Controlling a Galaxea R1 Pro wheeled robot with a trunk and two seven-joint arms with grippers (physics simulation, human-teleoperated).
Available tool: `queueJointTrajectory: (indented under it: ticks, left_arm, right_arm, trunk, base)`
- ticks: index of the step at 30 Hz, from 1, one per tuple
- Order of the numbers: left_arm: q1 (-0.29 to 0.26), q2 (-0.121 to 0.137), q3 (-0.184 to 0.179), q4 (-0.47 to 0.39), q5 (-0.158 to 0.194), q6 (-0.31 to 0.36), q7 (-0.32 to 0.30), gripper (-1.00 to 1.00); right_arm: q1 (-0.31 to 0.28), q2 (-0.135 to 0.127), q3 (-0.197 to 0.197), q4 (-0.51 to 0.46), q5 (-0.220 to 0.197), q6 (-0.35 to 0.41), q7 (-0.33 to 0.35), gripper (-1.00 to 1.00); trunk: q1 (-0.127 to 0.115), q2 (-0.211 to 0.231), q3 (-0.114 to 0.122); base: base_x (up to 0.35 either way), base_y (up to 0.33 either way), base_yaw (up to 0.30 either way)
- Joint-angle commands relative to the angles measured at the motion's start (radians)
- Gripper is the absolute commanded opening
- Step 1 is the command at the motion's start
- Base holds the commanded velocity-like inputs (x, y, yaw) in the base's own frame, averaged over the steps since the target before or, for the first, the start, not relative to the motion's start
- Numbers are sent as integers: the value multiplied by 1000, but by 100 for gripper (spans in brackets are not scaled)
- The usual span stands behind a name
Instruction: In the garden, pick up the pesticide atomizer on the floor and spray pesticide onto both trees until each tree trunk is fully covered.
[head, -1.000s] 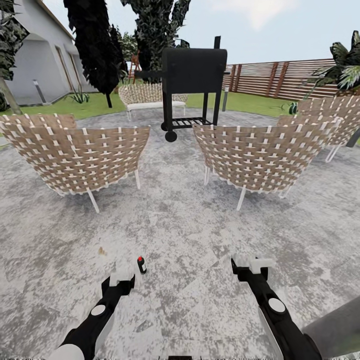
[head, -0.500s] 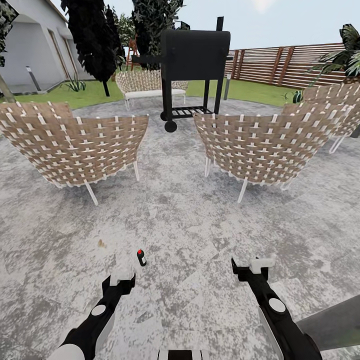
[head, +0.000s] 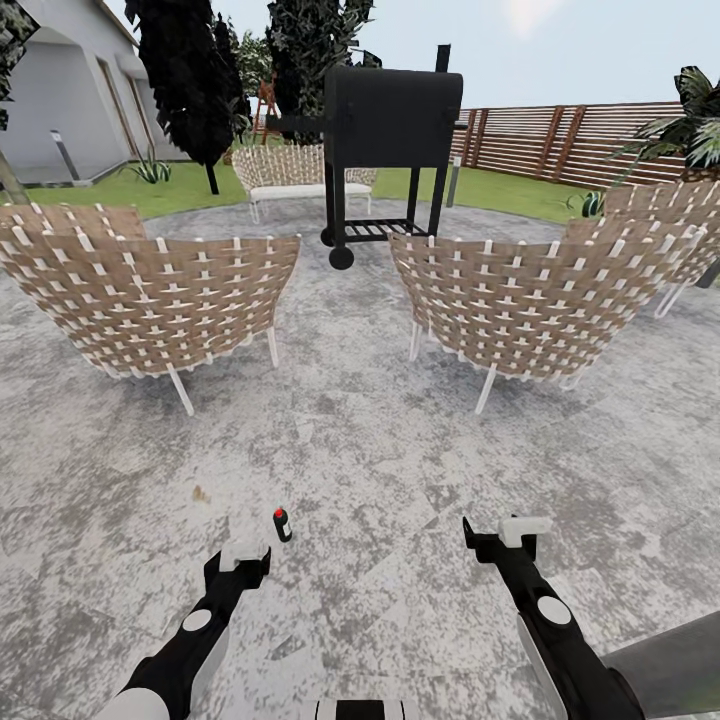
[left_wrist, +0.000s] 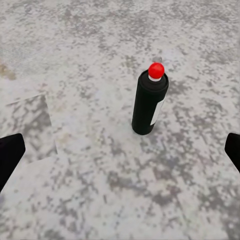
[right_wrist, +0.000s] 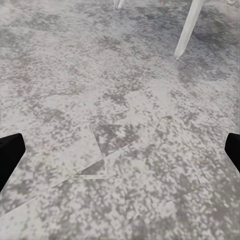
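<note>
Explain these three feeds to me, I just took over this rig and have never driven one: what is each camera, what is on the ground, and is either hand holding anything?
The big picture comes from the robot's head, looking down over its two black arms. The left hand and right hand both hang low over a grey mottled patio floor. The other two pictures come from cameras on each wrist, looking out between that hand's two fingers.

Standing upright on the floor, just ahead of the left hand, is the pesticide atomizer, a small black can with a red cap. The left fingers are spread wide, with the can ahead of them, untouched. The right hand is also open and holds nothing.

Farther off are woven chairs, a black grill, lawn and a wooden fence.
</note>
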Motion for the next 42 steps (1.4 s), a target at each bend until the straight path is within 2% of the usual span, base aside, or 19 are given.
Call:
queueJointTrajectory:
  ticks: [1,42]
  left_arm:
    - [0,0,0,0,0,0,0,100]
    - [0,0,1,0,2,0,0,100]
  right_arm:
    - [0,0,-1,0,0,0,0,100]
    - [0,0,0,0,0,-1,0,100]
  trunk:
    - [0,0,0]
    - [0,0,0]
  base:
    - [1,0,0]
    - [74,0,0]
